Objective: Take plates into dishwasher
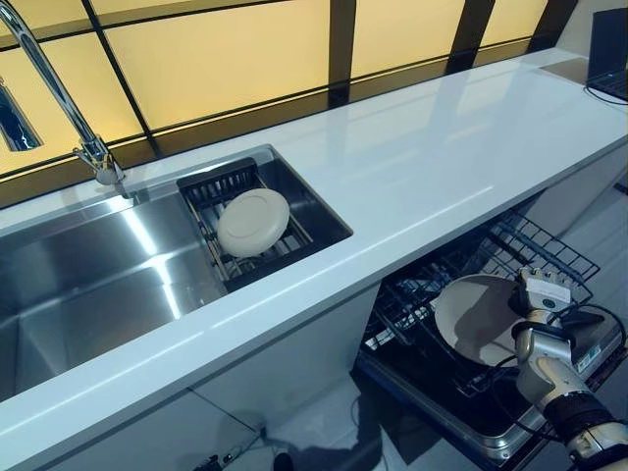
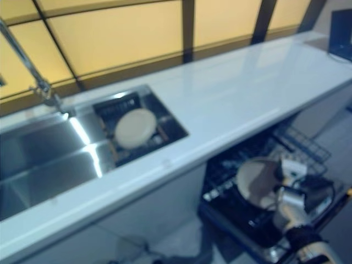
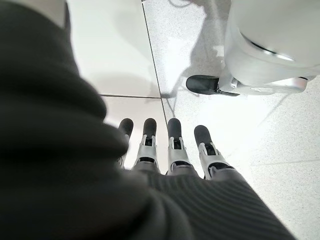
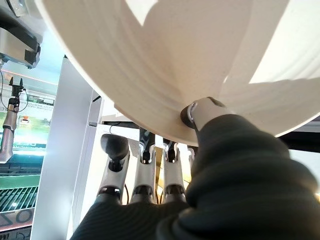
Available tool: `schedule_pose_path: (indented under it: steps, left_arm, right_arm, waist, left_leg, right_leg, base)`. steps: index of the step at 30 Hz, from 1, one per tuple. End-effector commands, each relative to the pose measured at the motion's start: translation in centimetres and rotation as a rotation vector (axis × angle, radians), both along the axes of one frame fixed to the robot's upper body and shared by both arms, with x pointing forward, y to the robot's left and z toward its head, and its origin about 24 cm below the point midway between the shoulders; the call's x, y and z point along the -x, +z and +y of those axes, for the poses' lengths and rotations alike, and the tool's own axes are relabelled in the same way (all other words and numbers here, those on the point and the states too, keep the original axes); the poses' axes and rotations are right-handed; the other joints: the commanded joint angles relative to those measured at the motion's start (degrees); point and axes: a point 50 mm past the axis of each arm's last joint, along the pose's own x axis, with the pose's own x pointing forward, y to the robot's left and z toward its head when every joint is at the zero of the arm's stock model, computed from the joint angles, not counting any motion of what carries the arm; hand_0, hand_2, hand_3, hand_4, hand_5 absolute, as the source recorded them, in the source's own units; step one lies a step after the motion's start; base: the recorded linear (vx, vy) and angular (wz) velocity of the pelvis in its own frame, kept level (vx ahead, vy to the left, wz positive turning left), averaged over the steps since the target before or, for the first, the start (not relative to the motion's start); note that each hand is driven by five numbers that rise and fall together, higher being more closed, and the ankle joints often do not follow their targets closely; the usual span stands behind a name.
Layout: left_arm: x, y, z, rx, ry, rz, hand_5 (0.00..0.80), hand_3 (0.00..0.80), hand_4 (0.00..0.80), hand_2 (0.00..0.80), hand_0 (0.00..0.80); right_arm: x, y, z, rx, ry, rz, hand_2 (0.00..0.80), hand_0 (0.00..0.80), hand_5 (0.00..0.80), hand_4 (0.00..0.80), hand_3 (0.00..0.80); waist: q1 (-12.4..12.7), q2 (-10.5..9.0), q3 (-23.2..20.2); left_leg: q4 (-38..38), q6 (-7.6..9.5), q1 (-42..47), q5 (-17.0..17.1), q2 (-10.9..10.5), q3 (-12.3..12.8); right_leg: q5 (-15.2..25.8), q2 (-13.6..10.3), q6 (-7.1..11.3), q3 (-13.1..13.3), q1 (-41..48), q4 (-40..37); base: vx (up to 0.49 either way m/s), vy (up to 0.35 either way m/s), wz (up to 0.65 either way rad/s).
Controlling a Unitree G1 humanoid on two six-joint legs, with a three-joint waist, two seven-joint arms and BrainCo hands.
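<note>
My right hand point(image 1: 546, 341) is shut on a cream plate point(image 1: 475, 318) and holds it tilted just above the lower dishwasher rack point(image 1: 551, 251). In the right wrist view the thumb point(image 4: 201, 112) presses on the rim of the plate point(image 4: 175, 65), with the fingers point(image 4: 145, 170) on its other side. A second cream plate point(image 1: 253, 223) lies in the dark drying rack point(image 1: 210, 186) inside the sink. My left hand point(image 3: 175, 145) shows in its wrist view, with fingers straight, empty, above the floor.
The white counter point(image 1: 442, 167) runs above the pulled-out dishwasher. A steel sink basin point(image 1: 78, 285) with a tall faucet point(image 1: 57, 96) is at the left. A laptop point(image 1: 610, 54) sits at the counter's far right end.
</note>
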Motion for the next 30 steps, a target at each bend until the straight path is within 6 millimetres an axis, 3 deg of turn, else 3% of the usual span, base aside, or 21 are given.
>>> schedule_pose_path:
  steps: [1, 10, 30]
  left_arm:
    - [-1.2, 0.3, -0.1, -0.005, -0.023, -0.032, 0.0, 0.0, 0.0, 0.0, 0.0]
    - [-1.3, 0.2, -0.4, -0.001, -0.038, -0.034, 0.0, 0.0, 0.0, 0.0, 0.0]
    - [-1.4, 0.2, -0.5, 0.007, -0.032, -0.039, 0.0, 0.0, 0.0, 0.0, 0.0]
  right_arm:
    - [-1.4, 1.3, 0.6, 0.05, -0.001, -0.082, 0.8, 0.8, 0.8, 0.8, 0.8]
    - [-1.8, -0.8, 2.0, -0.046, -0.025, -0.026, 0.8, 0.8, 0.8, 0.8, 0.8]
    - [-3.7, -1.1, 4.8, -0.174, -0.013, 0.093, 0.8, 0.8, 0.8, 0.8, 0.8]
  waist:
    - [2.61, -0.9, -0.95]
    - [3.48, -0.25, -0.4]
    - [4.66, -0.19, 0.48]
  left_leg:
    - [-0.01, 4.79, 4.03, -9.76, -4.46, -0.4]
    - [-0.01, 4.87, 3.64, -9.54, -4.68, -1.19]
    - [-0.01, 4.8, 3.27, -9.32, -4.86, -1.61]
  right_leg:
    - [1.93, 0.32, 2.47, 2.05, -3.87, -0.09]
    - [1.95, -0.04, 2.33, 1.45, -4.06, -0.09]
    - [2.0, -0.46, 2.04, 0.75, -4.19, -0.09]
  base:
    - [0.0, 0.0, 0.0]
    - [0.0, 0.0, 0.0]
    - [0.0, 0.001, 0.0]
